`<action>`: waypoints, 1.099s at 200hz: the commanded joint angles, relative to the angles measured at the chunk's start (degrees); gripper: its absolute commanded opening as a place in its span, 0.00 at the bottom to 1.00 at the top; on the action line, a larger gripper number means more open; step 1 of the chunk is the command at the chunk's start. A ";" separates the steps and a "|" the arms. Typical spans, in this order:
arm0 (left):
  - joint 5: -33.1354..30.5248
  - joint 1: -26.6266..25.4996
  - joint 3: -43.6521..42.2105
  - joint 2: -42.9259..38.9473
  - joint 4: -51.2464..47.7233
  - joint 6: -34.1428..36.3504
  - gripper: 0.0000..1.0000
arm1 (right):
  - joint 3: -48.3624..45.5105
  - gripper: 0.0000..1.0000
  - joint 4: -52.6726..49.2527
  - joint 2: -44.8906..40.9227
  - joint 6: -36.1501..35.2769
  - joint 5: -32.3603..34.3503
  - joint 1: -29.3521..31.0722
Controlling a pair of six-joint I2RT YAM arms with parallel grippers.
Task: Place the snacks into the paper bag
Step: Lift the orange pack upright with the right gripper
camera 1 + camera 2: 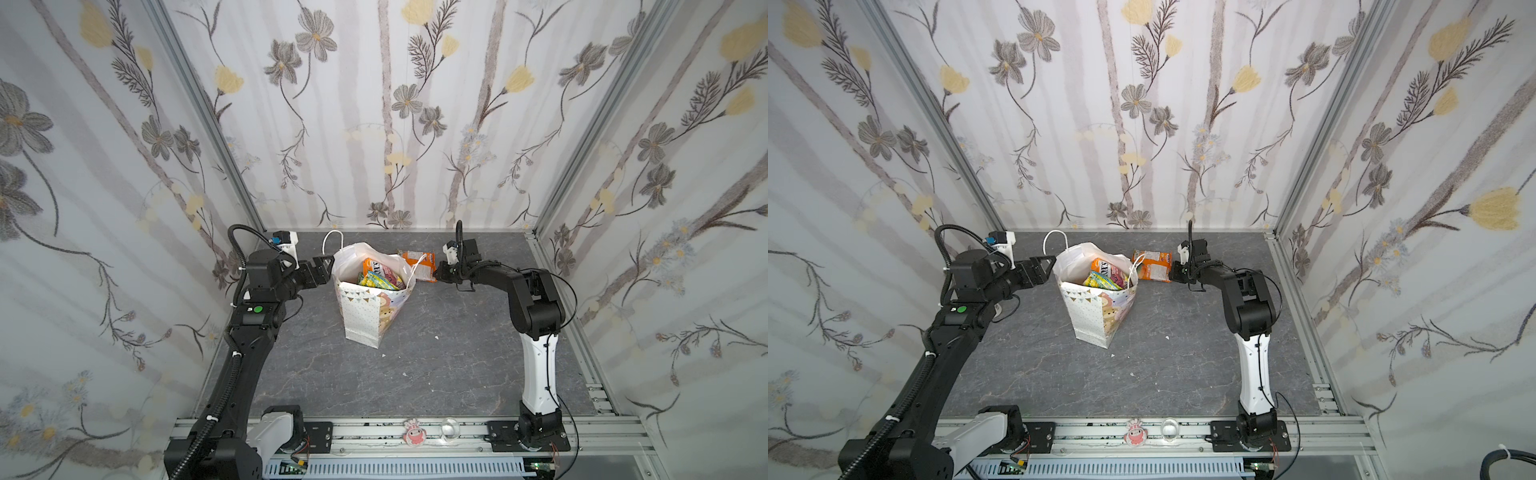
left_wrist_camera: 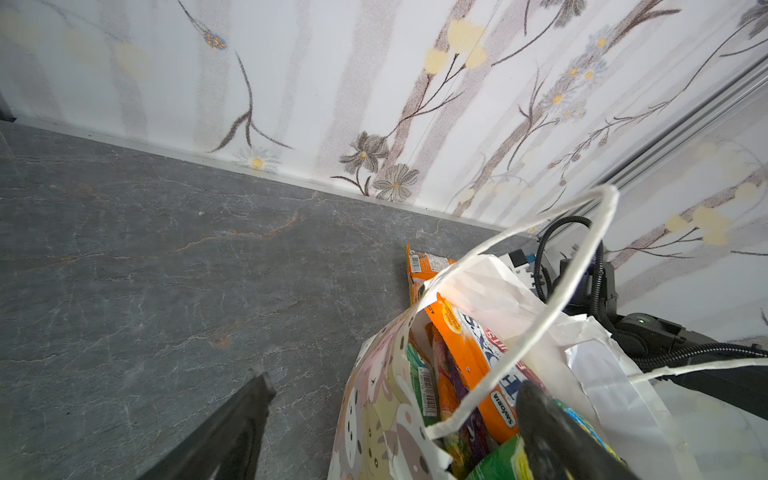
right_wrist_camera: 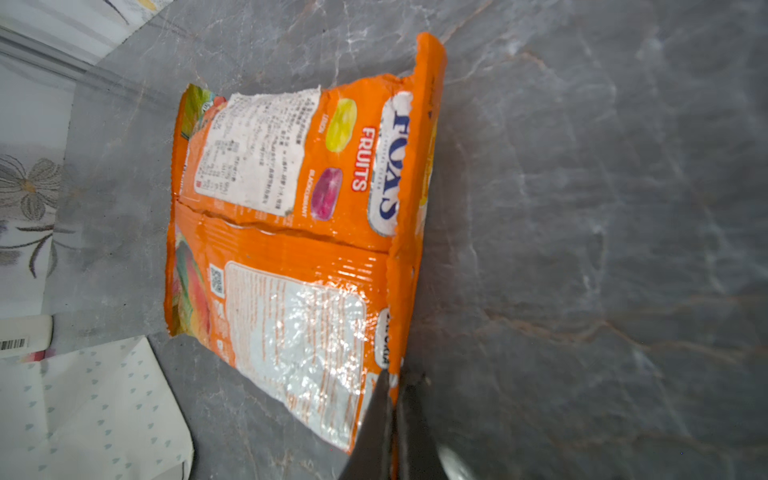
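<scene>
Grasp stage on the one packet seen outside the bag; lift and transfer not yet done.
Grey marble-look tabletop [image 1: 436, 365] is occupied mid-way by the tall white paper gift bag [image 1: 365, 320] with dotted front, stood upright with its mouth open; several glossy colourful snack packets [image 1: 380, 276] are seen inside. One orange glossy "FOX'S" plastic packet [image 3: 291, 232] is laid flat on the tabletop just behind the bag, towards the right. Right gripper [image 3: 392, 378] is clamped on that packet's sealed edge near a corner. Left gripper [image 1: 326, 264] is spread wide at the bag's left rim with nothing held; contact with the rim cannot be told. Next, by judgement: packet to be raised above the rim, carried over the mouth and released. Floppy film could be snagged on the rim.
</scene>
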 commanded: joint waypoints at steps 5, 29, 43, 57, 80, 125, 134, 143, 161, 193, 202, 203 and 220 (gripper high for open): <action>-0.21 0.14 0.00 -0.61 1.64 0.41 0.93 | -2.76 0.00 4.93 -4.10 2.07 -1.78 -0.55; 0.46 0.12 0.07 -0.52 1.77 0.30 0.93 | -4.80 0.00 5.98 -7.71 2.81 -2.62 -0.75; 0.41 0.21 0.06 -0.57 1.63 0.30 0.93 | -4.90 0.00 4.81 -8.98 2.82 -2.79 -0.70; 0.54 0.21 0.00 -0.82 1.68 0.28 0.93 | -5.76 0.00 4.58 -10.48 2.66 -3.15 -0.69; 0.46 0.21 -0.12 -1.04 1.68 0.39 0.94 | -7.53 0.00 4.98 -13.32 2.57 -2.57 -0.69; 0.50 0.20 -0.18 -1.73 1.68 0.48 0.94 | -11.46 0.00 7.37 -20.20 4.94 -3.51 -0.60; 0.34 0.21 -0.26 -1.92 1.84 0.47 0.94 | -12.14 0.00 7.82 -21.65 5.48 -3.98 -0.56; 0.16 0.20 -0.39 -2.01 1.90 0.45 0.94 | -12.90 0.00 8.34 -23.35 6.06 -4.44 -0.52; -0.27 0.21 -0.27 -1.84 1.72 0.65 0.94 | -14.45 0.00 8.94 -26.75 6.83 -5.45 -0.44; -0.88 0.29 -0.22 -2.19 1.55 0.91 0.94 | -15.39 0.00 6.04 -32.63 5.63 -5.38 -0.04; -1.12 0.30 -0.39 -2.36 1.68 0.91 0.95 | -15.40 0.00 4.46 -34.12 4.87 -5.09 0.02; -1.15 0.30 -0.38 -2.37 1.68 0.91 0.95 | -15.43 0.00 4.28 -34.27 4.73 -5.09 0.02; -1.23 0.30 -0.37 -2.46 1.59 0.96 0.95 | -15.79 0.00 2.00 -38.07 3.93 -4.43 0.02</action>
